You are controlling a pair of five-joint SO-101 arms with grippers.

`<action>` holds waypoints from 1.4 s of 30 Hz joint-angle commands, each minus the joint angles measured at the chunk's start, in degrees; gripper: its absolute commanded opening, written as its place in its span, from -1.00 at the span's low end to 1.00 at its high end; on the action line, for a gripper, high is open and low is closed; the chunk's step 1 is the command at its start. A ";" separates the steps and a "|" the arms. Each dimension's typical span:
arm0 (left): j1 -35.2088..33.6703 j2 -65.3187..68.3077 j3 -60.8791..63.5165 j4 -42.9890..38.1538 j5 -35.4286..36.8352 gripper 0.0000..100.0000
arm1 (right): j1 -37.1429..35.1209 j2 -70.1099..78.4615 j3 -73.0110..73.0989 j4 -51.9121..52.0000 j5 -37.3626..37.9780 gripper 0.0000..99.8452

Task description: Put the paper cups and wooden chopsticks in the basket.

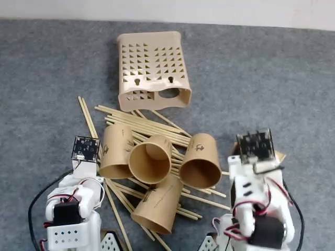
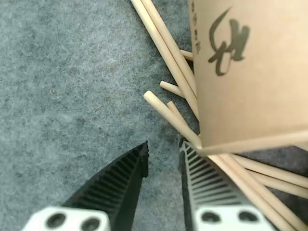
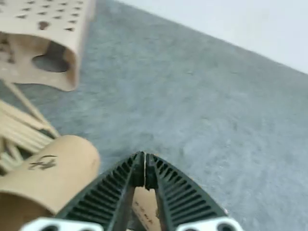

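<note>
1. The left pincer (image 2: 164, 147) is narrowly spread and holds nothing. Its white finger (image 2: 202, 192) hangs just beside the rim of the leftmost paper cup (image 2: 245, 72), over a few wooden chopsticks (image 2: 168, 57).
2. In the high view that leftmost paper cup (image 1: 116, 151) lies on its side on the desk (image 1: 47, 78). Its long axis runs 12 to 6 o'clock, with the mouth towards 6. It lies at about 1 o'clock from the left arm (image 1: 73, 209), which is the nearer arm. I judge a grasp would have to close across the rim.
3. Three more cups lie at 3 to 5 o'clock of it. The middle cup (image 1: 151, 159) is mouth up towards the camera, the right cup (image 1: 200, 161) has its mouth towards 7, and the lower cup (image 1: 157, 204) has its mouth towards 7.
4. The chopsticks are spread beneath them, mostly running 10 to 4 o'clock.
5. The right pincer (image 3: 144, 163) is pressed together and empty, with the right cup just beside it.
6. The basket (image 1: 152, 70) lies at 12 o'clock of the pile, perforated wall up and apparently tipped over.
</note>
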 commanded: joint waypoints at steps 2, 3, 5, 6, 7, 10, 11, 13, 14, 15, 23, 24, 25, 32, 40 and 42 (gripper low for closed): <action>-0.13 -0.04 1.19 0.09 0.44 -0.76 | -5.93 14.73 -10.68 -1.54 -0.44 -0.93; -0.13 -0.04 1.19 0.09 0.44 -0.76 | -6.73 17.36 -12.53 -1.54 -2.29 -0.93; -0.13 -0.04 1.19 0.09 0.44 -0.76 | -8.13 22.55 -15.78 -2.24 -5.10 -0.93; -0.13 -0.04 1.19 0.09 0.44 -0.76 | -9.10 25.01 -16.84 -3.30 -5.71 -0.91; -0.13 -0.04 1.19 0.09 0.44 -0.76 | -9.98 27.47 -17.98 -4.44 -5.89 -0.88; -0.13 -0.04 1.19 0.09 0.44 -0.76 | -12.18 33.98 -19.82 -8.13 -5.98 -0.73; -0.13 -0.04 1.19 0.09 0.44 -0.76 | -12.70 35.74 -19.91 -9.36 -5.98 -0.69; -0.13 -0.04 1.19 0.09 0.44 -0.76 | -13.49 38.99 -19.91 -12.26 -6.07 -0.67; -0.13 -0.04 1.19 0.09 0.44 -0.76 | -13.76 40.57 -19.82 -13.93 -6.07 -0.67; -0.13 -0.04 1.19 0.09 0.44 -0.76 | -14.11 42.24 -19.82 -15.87 -6.07 -0.67; -0.13 -0.04 1.19 0.09 0.44 -0.76 | -17.19 53.93 -20.00 -30.11 -6.07 -0.67; -0.13 -0.04 1.19 0.09 0.44 -0.76 | -17.71 55.43 -20.09 -31.43 -5.98 -0.67; -0.13 -0.04 1.19 0.09 0.44 -0.76 | -18.15 56.92 -20.09 -32.84 -5.98 -0.67; -0.13 -0.04 1.19 0.09 0.44 -0.76 | -18.77 68.44 -20.26 -41.01 -5.98 -0.67; -0.13 -0.04 1.19 0.09 0.44 -0.76 | -19.38 75.82 -20.35 -50.95 -5.98 -0.67; -0.13 -0.04 1.19 0.09 0.44 -0.76 | -19.38 76.70 -20.35 -52.53 -5.98 -0.67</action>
